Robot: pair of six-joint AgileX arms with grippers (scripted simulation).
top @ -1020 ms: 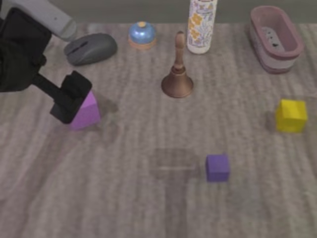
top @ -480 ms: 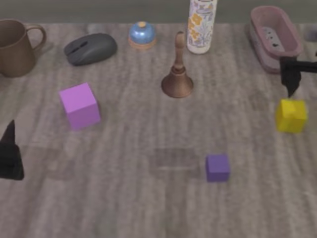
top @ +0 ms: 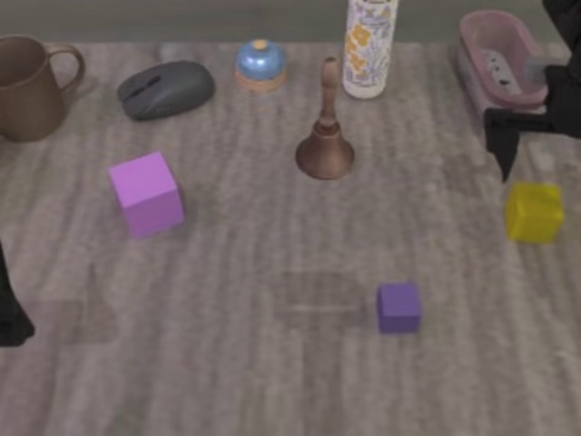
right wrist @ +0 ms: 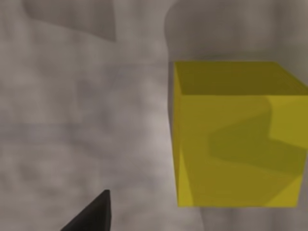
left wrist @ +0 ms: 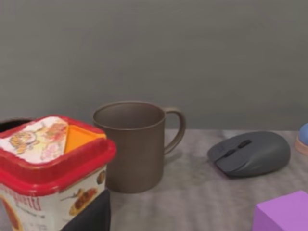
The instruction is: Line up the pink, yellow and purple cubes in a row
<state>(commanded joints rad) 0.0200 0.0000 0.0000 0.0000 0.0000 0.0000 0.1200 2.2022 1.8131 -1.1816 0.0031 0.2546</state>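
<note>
The pink cube (top: 145, 193) rests alone on the table's left half; one corner of it shows in the left wrist view (left wrist: 284, 214). At the left edge sits my left gripper (top: 7, 309), open and empty, well clear of that cube. The yellow cube (top: 534, 212) lies near the right edge. My right gripper (top: 543, 145) hovers open just behind it, one dark finger (top: 502, 145) off its back left corner. In the right wrist view the yellow cube (right wrist: 236, 139) takes up much of the right half beside one fingertip (right wrist: 94, 216). The purple cube (top: 398, 307) lies alone at front centre.
Along the back stand a brown mug (top: 32, 86), a grey mouse (top: 166, 88), a blue call bell (top: 260, 64), a printed bottle (top: 369, 45) and a pink tub (top: 504, 68). A brass hand bell (top: 325, 136) stands mid-table. A red-rimmed printed tub (left wrist: 48, 173) shows in the left wrist view.
My left gripper let go of the pink cube and withdrew to the left edge. My right arm came in from the right and hangs behind the yellow cube.
</note>
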